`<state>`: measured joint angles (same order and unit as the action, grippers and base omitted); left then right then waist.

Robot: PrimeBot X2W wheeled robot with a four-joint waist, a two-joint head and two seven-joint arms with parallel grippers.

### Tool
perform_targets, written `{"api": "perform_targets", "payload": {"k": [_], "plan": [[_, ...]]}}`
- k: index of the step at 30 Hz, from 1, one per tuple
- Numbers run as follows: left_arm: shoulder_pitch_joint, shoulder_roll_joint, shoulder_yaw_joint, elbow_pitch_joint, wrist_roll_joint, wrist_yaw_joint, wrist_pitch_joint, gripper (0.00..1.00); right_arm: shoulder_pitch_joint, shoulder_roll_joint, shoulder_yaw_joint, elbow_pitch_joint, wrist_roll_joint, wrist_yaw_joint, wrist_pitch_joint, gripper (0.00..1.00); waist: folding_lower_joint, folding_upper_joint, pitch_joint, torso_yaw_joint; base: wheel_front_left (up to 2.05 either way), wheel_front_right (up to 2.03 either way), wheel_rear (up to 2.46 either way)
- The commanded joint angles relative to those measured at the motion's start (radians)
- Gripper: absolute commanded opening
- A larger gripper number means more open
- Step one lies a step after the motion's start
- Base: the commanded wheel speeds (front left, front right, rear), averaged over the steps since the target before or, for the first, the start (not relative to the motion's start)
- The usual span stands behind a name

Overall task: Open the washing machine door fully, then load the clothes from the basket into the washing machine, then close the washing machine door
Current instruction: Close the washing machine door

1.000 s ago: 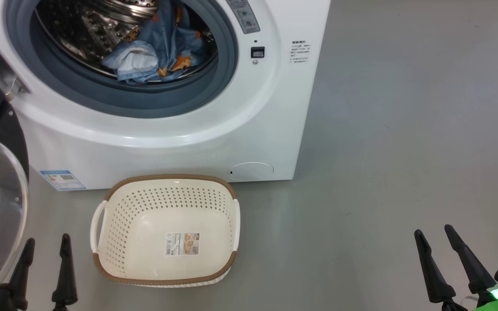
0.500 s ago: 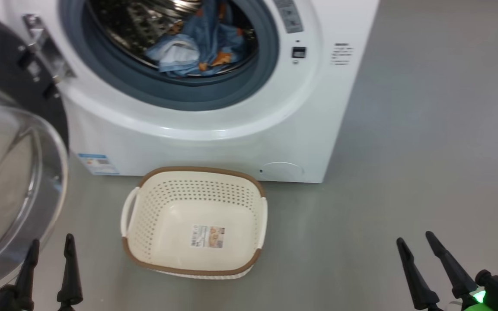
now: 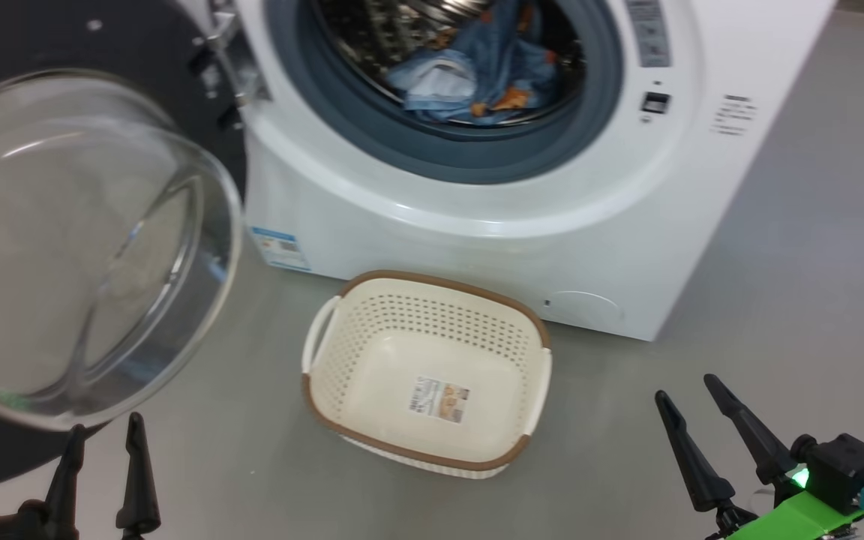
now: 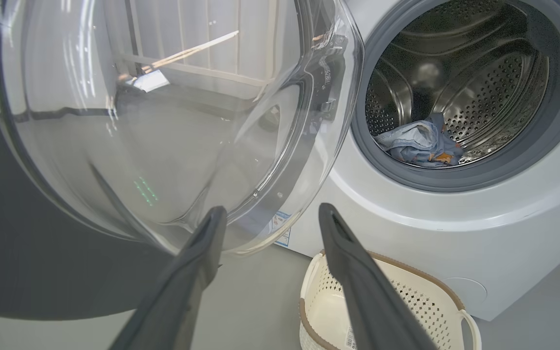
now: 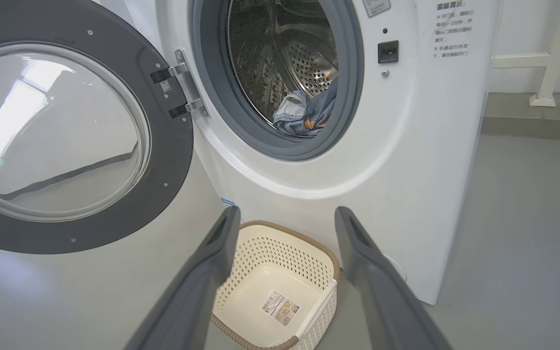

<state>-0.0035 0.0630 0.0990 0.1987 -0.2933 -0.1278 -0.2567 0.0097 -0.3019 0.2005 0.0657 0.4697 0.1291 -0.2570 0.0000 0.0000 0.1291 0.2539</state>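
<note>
The washing machine stands with its door swung open to the left, glass bowl facing me. The clothes, light blue with orange-brown figures, lie in the steel drum. In front of the machine the basket sits on the floor with just a label sticker inside. My left gripper is open, low beside the door bowl. My right gripper is open, right of the basket. Both wrist views show the clothes and the basket.
Grey floor spreads wide to the right of the machine. A blue label sticker and a round flap sit low on the machine's front. A white railing stands behind the machine on the right.
The head camera has turned left, so the whole picture has shifted right and more of the open door shows. Both grippers stay open.
</note>
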Motion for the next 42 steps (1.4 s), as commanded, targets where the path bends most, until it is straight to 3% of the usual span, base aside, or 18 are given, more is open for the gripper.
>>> {"api": "perform_targets", "payload": {"k": [1, 19, 38, 39, 40, 41, 42], "plan": [[-0.008, 0.015, 0.036, -0.018, -0.001, -0.003, -0.005, 1.0, -0.031, -0.023, 0.028, -0.017, 0.009, 0.002, -0.005, 1.0, 0.0, 0.0, -0.005, 0.062, 0.0, 0.0, 0.0], [0.022, -0.012, 0.034, -0.011, -0.005, -0.003, -0.005, 1.0, -0.059, -0.066, 0.115, 0.032, 0.047, 0.002, -0.005, 1.0, 0.0, 0.0, -0.057, 0.249, 0.0, 0.0, 0.0], [0.042, -0.013, 0.027, -0.061, -0.062, 0.016, -0.005, 1.0, -0.087, -0.072, 0.15, 0.045, 0.06, 0.002, -0.005, 1.0, 0.0, 0.0, -0.056, 0.263, 0.0, 0.0, 0.0], [0.04, -0.013, 0.029, -0.068, -0.074, 0.015, -0.005, 0.55, -0.086, -0.072, 0.149, 0.045, 0.06, 0.002, -0.005, 1.0, 0.0, 0.0, -0.056, 0.263, 0.0, 0.0, 0.0], [0.036, -0.013, 0.035, -0.079, -0.077, 0.014, -0.005, 0.38, -0.084, -0.072, 0.148, 0.044, 0.061, 0.002, -0.005, 1.0, 0.0, 0.0, -0.056, 0.263, 0.0, 0.0, 0.0], [0.032, -0.013, 0.044, -0.091, -0.087, 0.012, -0.005, 0.07, -0.082, -0.072, 0.145, 0.044, 0.061, 0.002, -0.005, 1.0, 0.0, 0.0, -0.055, 0.262, 0.0, 0.0, 0.0], [0.026, -0.013, 0.056, -0.103, -0.109, 0.01, -0.005, 0.0, -0.079, -0.071, 0.14, 0.043, 0.061, 0.002, -0.005, 1.0, 0.0, 0.0, -0.055, 0.262, 0.0, 0.0, 0.0]]}}
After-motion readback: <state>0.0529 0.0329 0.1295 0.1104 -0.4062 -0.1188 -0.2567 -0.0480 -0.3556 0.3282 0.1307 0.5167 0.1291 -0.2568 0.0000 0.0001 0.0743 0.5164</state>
